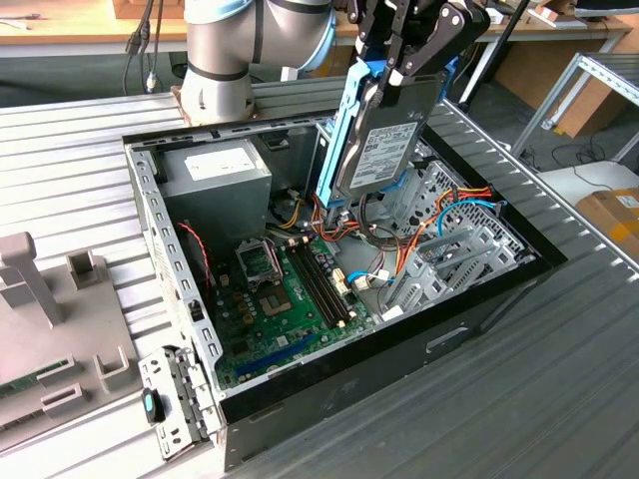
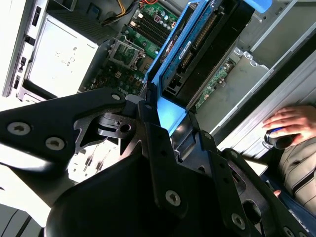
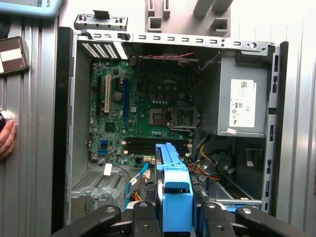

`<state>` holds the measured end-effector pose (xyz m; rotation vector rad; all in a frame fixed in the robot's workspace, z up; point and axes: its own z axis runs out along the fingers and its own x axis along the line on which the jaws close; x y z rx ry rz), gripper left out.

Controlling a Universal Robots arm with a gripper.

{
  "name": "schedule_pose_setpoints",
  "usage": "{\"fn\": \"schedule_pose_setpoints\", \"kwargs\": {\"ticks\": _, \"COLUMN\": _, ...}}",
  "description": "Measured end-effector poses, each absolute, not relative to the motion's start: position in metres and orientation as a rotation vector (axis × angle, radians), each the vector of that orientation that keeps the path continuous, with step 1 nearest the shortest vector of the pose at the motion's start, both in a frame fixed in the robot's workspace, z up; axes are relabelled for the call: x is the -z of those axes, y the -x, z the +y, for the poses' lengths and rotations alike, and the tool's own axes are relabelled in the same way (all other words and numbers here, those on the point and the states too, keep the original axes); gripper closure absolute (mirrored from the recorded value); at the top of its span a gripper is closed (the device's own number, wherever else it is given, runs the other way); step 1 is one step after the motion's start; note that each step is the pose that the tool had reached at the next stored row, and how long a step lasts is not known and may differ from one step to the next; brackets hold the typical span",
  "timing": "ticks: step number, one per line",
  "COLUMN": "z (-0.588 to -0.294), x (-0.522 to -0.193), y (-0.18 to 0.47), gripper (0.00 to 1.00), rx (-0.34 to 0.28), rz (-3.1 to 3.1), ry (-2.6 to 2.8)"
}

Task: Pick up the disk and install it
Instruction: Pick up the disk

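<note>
The disk (image 1: 384, 140) is a dark grey drive with a white label and blue carrier rails. It hangs on edge, tilted, above the back right part of the open computer case (image 1: 150, 200). My gripper (image 1: 409, 70) is shut on the disk's upper end. In both wrist views the black fingers clamp the blue carrier (image 3: 173, 182) (image 2: 197, 44), with the gripper (image 3: 174, 217) (image 2: 170, 123) looking down past it into the case. The disk's lower end hovers over orange and blue cables beside the grey metal drive cage (image 1: 449, 230).
Inside the case lie a green motherboard (image 1: 280, 289) and a grey power-supply box (image 1: 215, 170) (image 3: 242, 103). A grey fixture (image 1: 50, 309) stands at the exterior view's left. A person's hand (image 2: 289, 123) (image 3: 6, 138) rests just outside the case.
</note>
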<state>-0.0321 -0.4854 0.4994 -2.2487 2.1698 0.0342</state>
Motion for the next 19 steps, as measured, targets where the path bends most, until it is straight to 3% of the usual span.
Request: {"fn": "schedule_pose_setpoints", "kwargs": {"ticks": 19, "z": -0.4908, "x": -0.4983, "y": 0.0321, "gripper": 0.64, "rx": -0.034, "rz": 2.170, "ry": 2.249}}
